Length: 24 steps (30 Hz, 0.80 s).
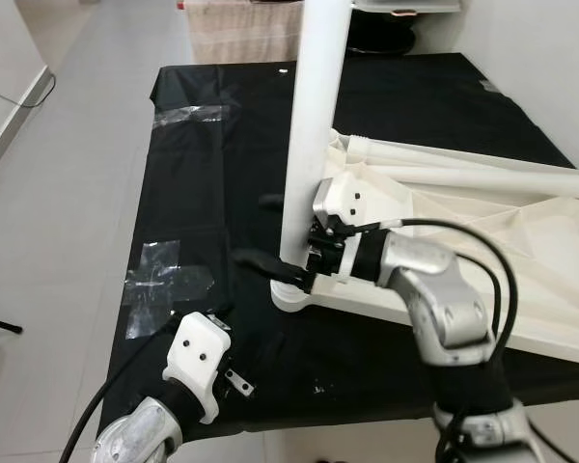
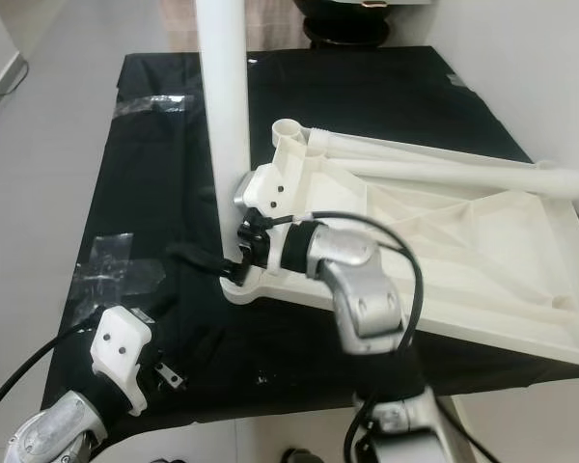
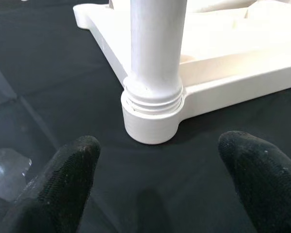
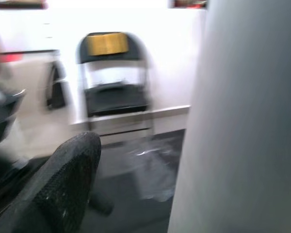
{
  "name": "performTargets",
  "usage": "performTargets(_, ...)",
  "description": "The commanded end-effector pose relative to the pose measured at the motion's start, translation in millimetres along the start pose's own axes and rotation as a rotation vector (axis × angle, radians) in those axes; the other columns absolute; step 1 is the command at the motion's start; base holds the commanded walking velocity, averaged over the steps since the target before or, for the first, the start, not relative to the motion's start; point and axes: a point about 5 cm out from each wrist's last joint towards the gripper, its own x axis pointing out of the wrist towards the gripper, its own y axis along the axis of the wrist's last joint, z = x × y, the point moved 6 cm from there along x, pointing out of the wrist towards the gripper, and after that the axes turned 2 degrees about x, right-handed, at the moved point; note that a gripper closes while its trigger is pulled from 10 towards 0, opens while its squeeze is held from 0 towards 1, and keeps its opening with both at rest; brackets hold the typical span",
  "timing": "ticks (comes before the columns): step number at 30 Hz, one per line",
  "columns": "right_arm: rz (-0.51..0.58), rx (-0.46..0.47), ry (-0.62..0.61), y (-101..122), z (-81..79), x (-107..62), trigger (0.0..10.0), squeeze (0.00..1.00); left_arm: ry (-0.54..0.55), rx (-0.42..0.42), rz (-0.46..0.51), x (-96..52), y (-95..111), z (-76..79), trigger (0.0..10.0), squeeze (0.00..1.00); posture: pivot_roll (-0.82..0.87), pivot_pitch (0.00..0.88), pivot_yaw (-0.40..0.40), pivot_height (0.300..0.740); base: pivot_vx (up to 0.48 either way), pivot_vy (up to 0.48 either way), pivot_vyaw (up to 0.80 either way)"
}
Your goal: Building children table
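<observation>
The white children's table top (image 1: 521, 251) lies upside down on a black-covered table (image 1: 203, 193). One white leg (image 1: 314, 116) stands upright in the corner socket (image 3: 150, 121) nearest me. Two more legs (image 1: 482, 178) lie along the far side of the top. My right gripper (image 1: 265, 231) is low on the upright leg. One finger is on each side of it, and one finger (image 4: 63, 184) stands apart from the leg, so the gripper is open. My left gripper (image 3: 155, 194) hovers open near the table's front edge, pointing at the socket.
Patches of clear tape (image 1: 159, 280) stick to the black cloth at the left, and another patch (image 1: 188, 116) lies farther back. The table's front edge is close to my left wrist (image 1: 198, 362). Grey floor lies to the left. A folding chair (image 4: 114, 87) stands by the wall.
</observation>
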Motion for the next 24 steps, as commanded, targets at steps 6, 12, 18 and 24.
performTargets(6,-0.020,0.057,0.254,0,1.5,12.8,10.0,0.00,-0.010,-0.013,-0.019,-12.6,1,12.8,10.0,0.00,0.12,0.239,-0.073,0.740,0.000,0.000,0.00)
performTargets(12,0.029,0.080,0.317,12,15.8,13.3,3.6,0.00,-0.012,-0.023,-0.034,-19.7,1,17.3,10.0,0.00,0.14,0.249,-0.068,0.740,0.000,0.000,0.00)
performTargets(18,0.027,0.086,0.364,12,16.5,7.2,0.0,0.00,-0.018,-0.030,-0.038,-22.3,1,19.6,10.0,0.00,0.14,0.260,-0.062,0.740,0.000,0.000,0.00)
performTargets(24,0.024,0.041,0.314,10,15.5,-13.5,0.0,0.00,-0.018,-0.037,-0.038,-21.1,1,20.4,10.0,0.00,0.10,0.252,-0.068,0.740,0.000,0.000,0.00)
